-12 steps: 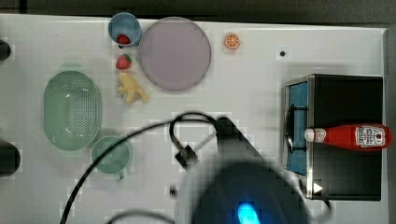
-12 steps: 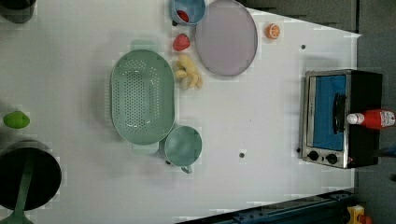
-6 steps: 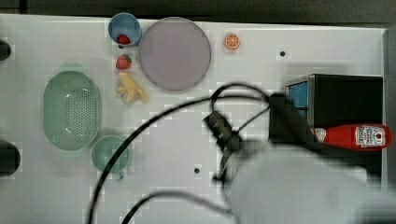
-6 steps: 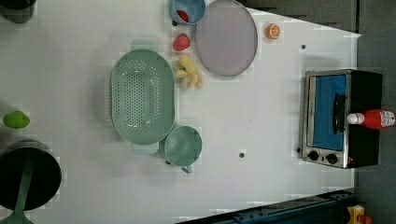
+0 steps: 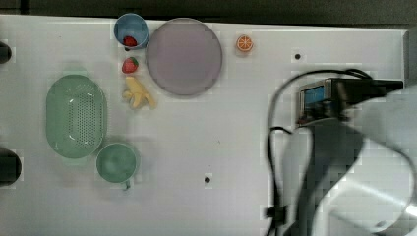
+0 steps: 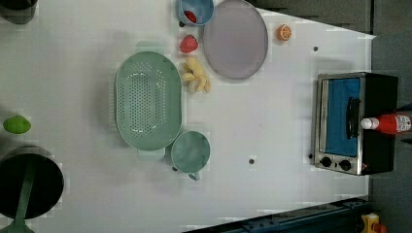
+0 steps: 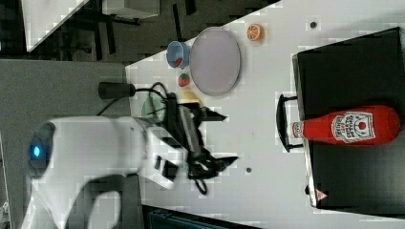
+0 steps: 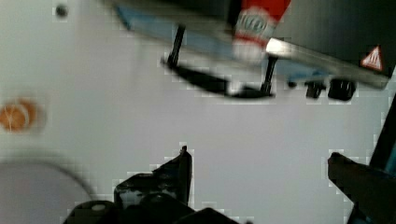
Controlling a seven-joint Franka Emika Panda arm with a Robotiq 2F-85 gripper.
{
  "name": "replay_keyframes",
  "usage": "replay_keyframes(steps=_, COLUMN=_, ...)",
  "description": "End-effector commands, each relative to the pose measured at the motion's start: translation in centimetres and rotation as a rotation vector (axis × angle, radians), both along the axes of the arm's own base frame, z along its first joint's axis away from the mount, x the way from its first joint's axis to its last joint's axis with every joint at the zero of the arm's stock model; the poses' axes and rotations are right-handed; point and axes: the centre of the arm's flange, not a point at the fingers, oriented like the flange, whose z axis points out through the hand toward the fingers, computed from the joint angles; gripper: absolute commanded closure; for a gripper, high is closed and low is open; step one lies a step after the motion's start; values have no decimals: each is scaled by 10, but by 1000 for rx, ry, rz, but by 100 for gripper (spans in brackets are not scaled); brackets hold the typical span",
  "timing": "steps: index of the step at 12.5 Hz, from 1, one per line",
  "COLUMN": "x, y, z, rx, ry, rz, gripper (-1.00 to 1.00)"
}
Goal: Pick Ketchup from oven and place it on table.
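Observation:
The Ketchup (image 7: 351, 125), a red bottle with a white cap, lies on its side on top of the black oven (image 7: 353, 71), its cap over the front edge above the bar handle. In the left view the Ketchup (image 6: 386, 124) sits on the oven (image 6: 354, 124) the same way. My gripper (image 7: 228, 137) hovers over the white table (image 7: 258, 71), to the right view's left of the oven front, open and apart from the bottle. The wrist view shows the gripper (image 8: 259, 163) with its fingers wide and nothing between them, facing the oven (image 8: 327, 23) and the Ketchup (image 8: 257, 23). In the top view my arm (image 5: 354, 162) covers the bottle.
On the table (image 5: 221, 147) are a pale purple plate (image 5: 183, 56), a blue bowl (image 5: 131, 30) holding a strawberry, a loose strawberry (image 5: 130, 65), a banana (image 5: 138, 94), an orange half (image 5: 244, 43), a green colander (image 5: 76, 115) and a green cup (image 5: 116, 163). A lime (image 6: 16, 124) and a black pot (image 6: 29, 182) sit at the left view's left.
My arm has swung toward the top view's right and now covers most of the oven and the bottle there. The bottle and oven have not moved in the left view.

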Motion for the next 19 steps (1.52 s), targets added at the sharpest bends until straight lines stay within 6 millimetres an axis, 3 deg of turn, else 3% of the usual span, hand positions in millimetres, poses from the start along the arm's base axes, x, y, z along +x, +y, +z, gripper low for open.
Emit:
replay_keyframes(steps=1, x=-6, y=-35, z=28, rx=-49, ry=-134, rz=-44, gripper=-100)
replay_keyframes(steps=4, x=-4, y=-87, z=-10, rx=-126, ry=-143, rz=-129, gripper=-100)
replay_keyframes(steps=5, x=-7, y=-112, z=-31, rx=-160, ry=-126, rz=-168, gripper=-100)
replay_keyframes(steps=7, x=-11, y=-130, z=-58, rx=-174, ry=-77, rz=-200, gripper=-100)
replay_keyframes(steps=11, x=-9, y=-150, z=-88, rx=-201, ry=-93, rz=-244, gripper=-100)
replay_keyframes(steps=17, x=-6, y=-156, z=-126, rx=-182, ry=-83, rz=-290, gripper=-100)
replay_keyframes(steps=18, x=-6, y=-156, z=-126, rx=-181, ry=-84, rz=-289, gripper=-95)
replay_keyframes(steps=19, x=-7, y=-158, z=-127, rx=-181, ry=-81, rz=-293, gripper=-68)
